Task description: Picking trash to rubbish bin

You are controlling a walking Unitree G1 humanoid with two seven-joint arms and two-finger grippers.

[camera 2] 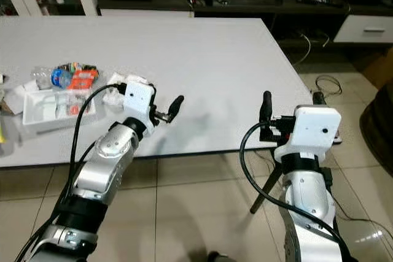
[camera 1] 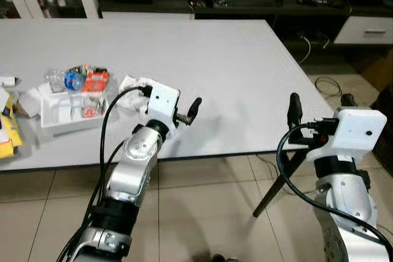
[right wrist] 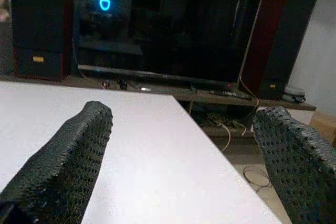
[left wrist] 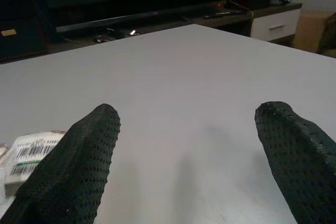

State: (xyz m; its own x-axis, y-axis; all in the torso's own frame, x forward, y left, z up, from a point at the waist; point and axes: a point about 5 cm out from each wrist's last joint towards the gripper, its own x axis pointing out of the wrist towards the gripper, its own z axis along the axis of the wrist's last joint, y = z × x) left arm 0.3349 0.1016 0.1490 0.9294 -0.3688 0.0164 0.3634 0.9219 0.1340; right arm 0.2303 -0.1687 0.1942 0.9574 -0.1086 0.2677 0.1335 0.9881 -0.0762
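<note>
A large white rectangular table [camera 1: 202,72] is seen from above, with beige floor tiles [camera 1: 202,207] in front of it. Trash is clustered at the table's left near part: a white plastic tray [camera 1: 69,112] holding clear plastic scraps, with a crumpled clear plastic bottle with blue label [camera 1: 66,80] and an orange-red wrapper [camera 1: 96,81] lying at the tray's far edge. A crumpled white paper wad [camera 1: 134,84] is placed just right of the tray, beside the left arm's wrist. A yellow packet [camera 1: 7,133] is cut off at the left edge of the frame. No rubbish bin can be made out.

The left gripper [left wrist: 191,156] is held over the table's near edge, just right of the trash pile, fingers spread wide with nothing between them. In the left wrist view bare tabletop is seen between the two black textured fingers [left wrist: 79,166], and a white barcode-labelled wrapper [left wrist: 29,153] is partly hidden behind one finger.

The right gripper [right wrist: 184,161] is raised near the table's near right corner, well apart from the trash, also opened wide and empty. Past its fingers [right wrist: 68,156] the table corner, a dark television screen [right wrist: 173,30] and a low dark media shelf [right wrist: 210,95] are visible. A white drawer unit [camera 1: 367,29] is located beyond the table's right end, with cables [camera 1: 328,84] on the floor.
</note>
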